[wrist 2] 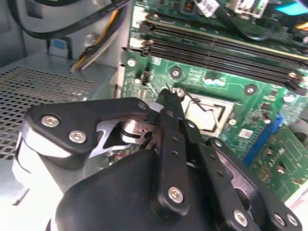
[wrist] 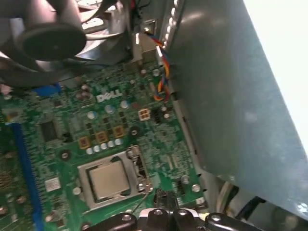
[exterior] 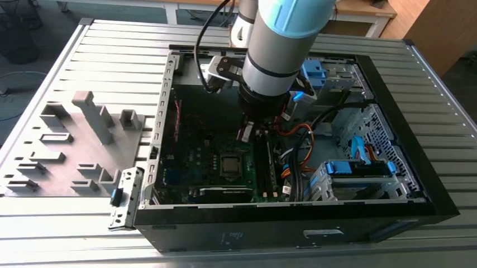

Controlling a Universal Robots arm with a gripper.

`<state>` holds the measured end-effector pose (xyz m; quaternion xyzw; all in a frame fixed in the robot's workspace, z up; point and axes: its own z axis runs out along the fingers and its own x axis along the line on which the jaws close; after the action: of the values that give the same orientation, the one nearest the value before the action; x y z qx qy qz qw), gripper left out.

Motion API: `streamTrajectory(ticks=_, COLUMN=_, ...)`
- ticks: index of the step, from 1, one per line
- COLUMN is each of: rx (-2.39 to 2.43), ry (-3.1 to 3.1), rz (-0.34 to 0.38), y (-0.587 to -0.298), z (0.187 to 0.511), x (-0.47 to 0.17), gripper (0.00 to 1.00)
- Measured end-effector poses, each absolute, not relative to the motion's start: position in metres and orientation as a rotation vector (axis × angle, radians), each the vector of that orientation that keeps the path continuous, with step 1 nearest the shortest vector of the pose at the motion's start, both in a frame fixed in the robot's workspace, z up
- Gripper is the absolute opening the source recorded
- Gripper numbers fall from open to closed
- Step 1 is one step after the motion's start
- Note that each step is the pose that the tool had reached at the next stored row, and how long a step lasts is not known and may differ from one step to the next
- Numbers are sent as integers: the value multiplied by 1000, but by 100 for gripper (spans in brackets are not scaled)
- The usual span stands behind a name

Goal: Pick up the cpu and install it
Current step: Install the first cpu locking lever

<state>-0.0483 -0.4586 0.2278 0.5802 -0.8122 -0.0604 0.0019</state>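
The cpu [wrist: 108, 179] is a silver-grey square lying flat in its socket on the green motherboard [wrist: 103, 122]. It also shows in the second wrist view, cpu [wrist 2: 204, 113], and in the exterior view as a small square, cpu [exterior: 231, 163], in the middle of the board. My gripper [wrist 2: 166, 94] hangs just above the board at one corner of the socket, close to the thin wire lever [wrist 2: 192, 98]. Its black fingers [wrist: 162, 197] are shut together with nothing between them. The arm [exterior: 272, 67] reaches down into the open computer case [exterior: 417, 184].
Memory slots [wrist 2: 221, 53] run alongside the socket. A black fan [wrist: 45, 36] and coloured cables [wrist: 161, 72] sit near the case wall [wrist: 231, 96]. Blue drive bays [exterior: 358, 167] stand at the exterior view's right. A grey fixture tray [exterior: 71, 145] lies outside the case.
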Motion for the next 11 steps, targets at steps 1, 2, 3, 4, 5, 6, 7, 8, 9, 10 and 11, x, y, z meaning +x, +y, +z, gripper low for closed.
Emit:
streamTrajectory(ticks=1, rx=1818, ry=-2545, rz=-178, y=-459, z=228, x=-48, gripper=11)
streamTrajectory(ticks=2, rx=1815, ry=-2542, rz=-167, y=-459, z=228, x=-49, gripper=11)
streamTrajectory(ticks=3, rx=1812, ry=-2538, rz=-156, y=-459, z=228, x=-49, gripper=11)
streamTrajectory(ticks=4, rx=1808, ry=-2534, rz=-144, y=-459, z=228, x=-49, gripper=11)
streamTrajectory(ticks=5, rx=1805, ry=-2531, rz=-133, y=-459, z=228, x=-49, gripper=11)
streamTrajectory(ticks=6, rx=1802, ry=-2528, rz=-124, y=-459, z=228, x=-49, gripper=11)
streamTrajectory(ticks=7, rx=1799, ry=-2524, rz=-115, y=-459, z=228, x=-49, gripper=11)
streamTrajectory(ticks=8, rx=1796, ry=-2521, rz=-106, y=-459, z=227, x=-49, gripper=11)
streamTrajectory(ticks=9, rx=1794, ry=-2518, rz=-99, y=-459, z=227, x=-49, gripper=11)
streamTrajectory(ticks=10, rx=1791, ry=-2515, rz=-92, y=-459, z=227, x=-49, gripper=11)
streamTrajectory(ticks=11, rx=1789, ry=-2513, rz=-86, y=-459, z=226, x=-49, gripper=11)
